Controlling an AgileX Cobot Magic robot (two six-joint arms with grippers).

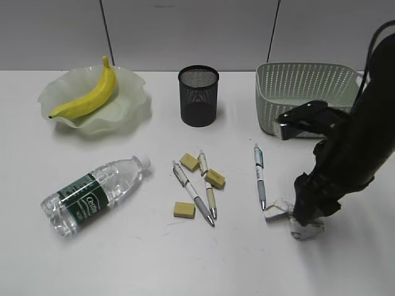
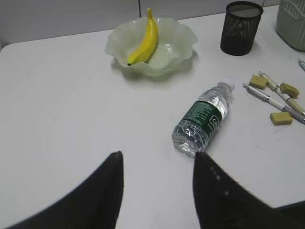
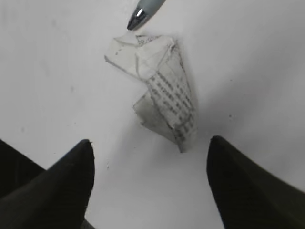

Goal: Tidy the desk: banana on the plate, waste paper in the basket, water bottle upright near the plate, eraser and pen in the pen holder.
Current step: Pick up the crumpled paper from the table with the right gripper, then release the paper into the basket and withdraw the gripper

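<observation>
White paper (image 3: 157,95), crumpled, printed grey, flat on the counter (image 1: 123,259) at the near right, a pen (image 1: 260,176) tip just beside it. Right hand (image 3: 150,179) directly above, fingers spread wide to either side, nothing grasped. Likely light and soft, crushable; best pinched across the bulky middle, clear of the pen. Left hand (image 2: 157,191) part open over bare counter, empty. Bottle (image 1: 95,192) on its side at mid-left, probably prone to rolling. Pens and erasers (image 1: 215,179) loose at centre. Farther back: banana (image 1: 86,98) already in the plate (image 1: 133,105), holder (image 1: 198,95), basket (image 1: 305,83) behind the right arm.
</observation>
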